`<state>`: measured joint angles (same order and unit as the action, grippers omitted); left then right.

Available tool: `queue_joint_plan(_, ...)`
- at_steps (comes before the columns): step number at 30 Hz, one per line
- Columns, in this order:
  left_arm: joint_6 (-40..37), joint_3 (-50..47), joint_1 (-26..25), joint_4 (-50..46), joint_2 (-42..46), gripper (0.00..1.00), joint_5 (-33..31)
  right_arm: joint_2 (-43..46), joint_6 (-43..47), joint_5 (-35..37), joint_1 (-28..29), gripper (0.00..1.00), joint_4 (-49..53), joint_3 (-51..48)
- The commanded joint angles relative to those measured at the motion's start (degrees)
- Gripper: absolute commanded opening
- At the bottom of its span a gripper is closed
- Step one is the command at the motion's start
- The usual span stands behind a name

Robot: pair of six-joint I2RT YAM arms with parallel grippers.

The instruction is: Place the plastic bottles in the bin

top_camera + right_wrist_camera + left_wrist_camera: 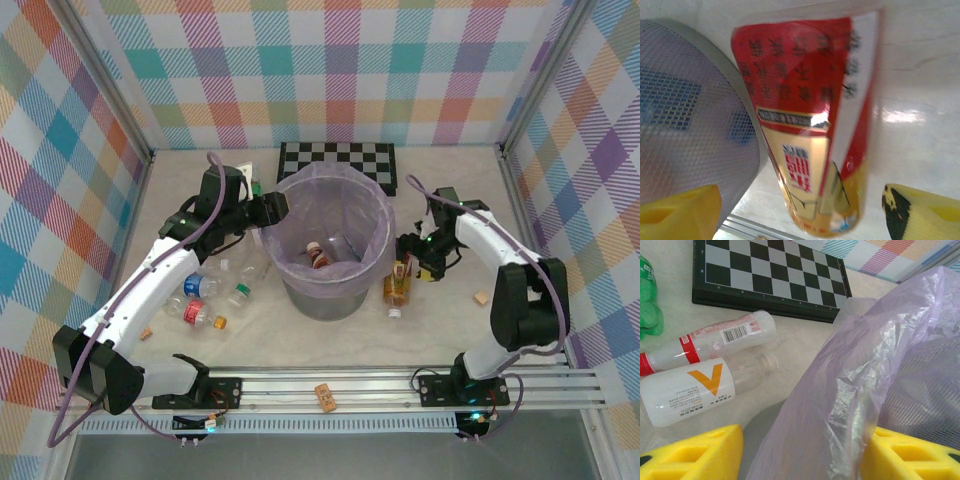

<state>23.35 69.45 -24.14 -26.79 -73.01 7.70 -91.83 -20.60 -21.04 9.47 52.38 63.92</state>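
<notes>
Red-labelled bottle (805,110) sits just beside the bin (330,298), within the right tool (800,212), jaws open and clear of it: likely lining up a grasp. Left tool (800,455) straddles the bin's bagged rim, perhaps steadying it; whether it grips cannot be told.

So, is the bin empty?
No, the top view shows a bottle with a red label lying at the bottom of the bin.

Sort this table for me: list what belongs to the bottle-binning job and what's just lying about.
Job: plastic bottles left of the bin; amber bottle right of it; bottle already inside; the bin itself.
Lying about: checkerboard behind the bin; small tan blocks.
</notes>
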Motion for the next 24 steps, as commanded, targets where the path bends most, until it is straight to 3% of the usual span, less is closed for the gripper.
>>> queue_joint_plan(1,0.8,-0.9,0.4,0.4,-0.8,0.6,1.0,-2.3,-0.9,-2.3,0.5,0.85,-3.4,-0.5)
queue_joint_plan(10,0.9,-0.7,0.5,0.9,-1.6,0.6,0.9,-8.3,-1.9,1.5,0.8,0.84,-4.5,-2.1)
queue_joint_plan(24,-0.5,-0.8,0.7,-1.2,-0.8,0.6,0.8,-9.4,-1.2,4.7,0.8,0.63,-2.7,-0.9)
